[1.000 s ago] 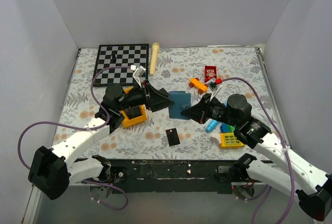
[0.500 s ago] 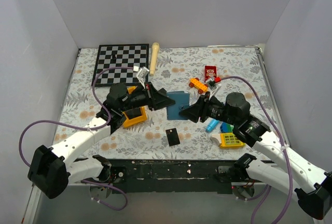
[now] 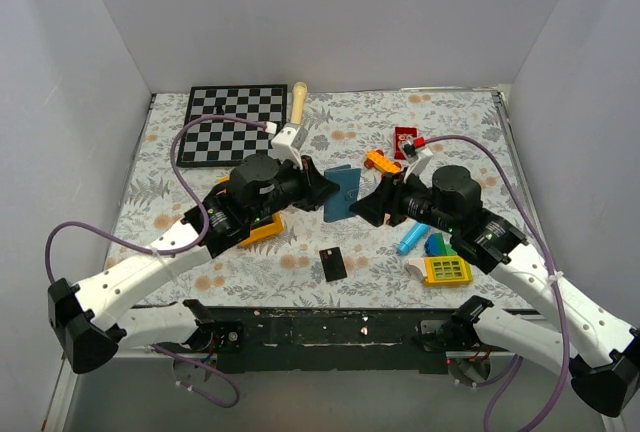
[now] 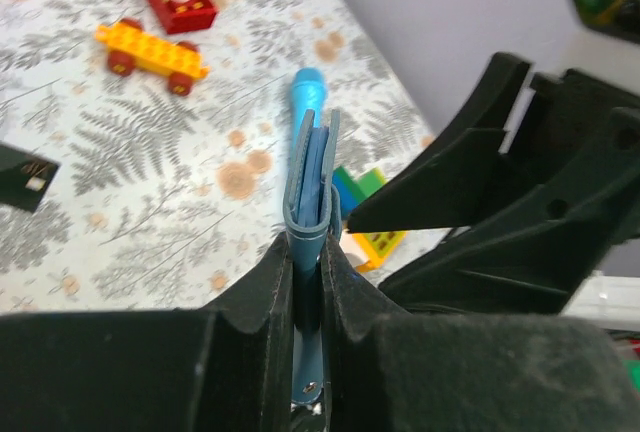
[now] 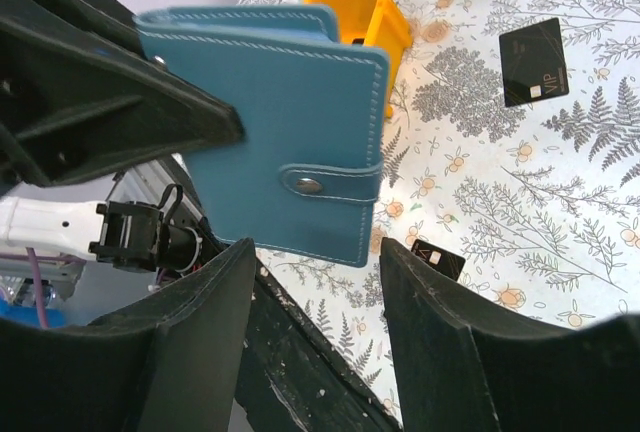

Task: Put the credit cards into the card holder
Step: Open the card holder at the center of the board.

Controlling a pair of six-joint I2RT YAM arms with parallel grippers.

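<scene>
The slate-blue card holder (image 3: 345, 190) (image 5: 270, 122) hangs folded above the table's middle, its snap tab closed. My left gripper (image 3: 322, 190) (image 4: 307, 247) is shut on its edge (image 4: 312, 167). The right gripper (image 3: 365, 210) (image 5: 317, 257) stands open just right of the holder and does not touch it. One black credit card (image 3: 333, 263) (image 5: 437, 259) lies flat near the front edge. The other credit card (image 5: 533, 75) (image 4: 20, 177) lies on the cloth further in; the top view does not show it.
A chessboard (image 3: 233, 124) and a wooden stick (image 3: 297, 107) lie at the back left. An orange bin (image 3: 262, 229) sits under the left arm. A red box (image 3: 405, 139), an orange brick car (image 3: 381, 161), a blue tube (image 3: 410, 240) and a yellow grid toy (image 3: 446, 270) crowd the right.
The left gripper closed on the card holder. The right gripper opened, let go of the holder and drew back slightly.
</scene>
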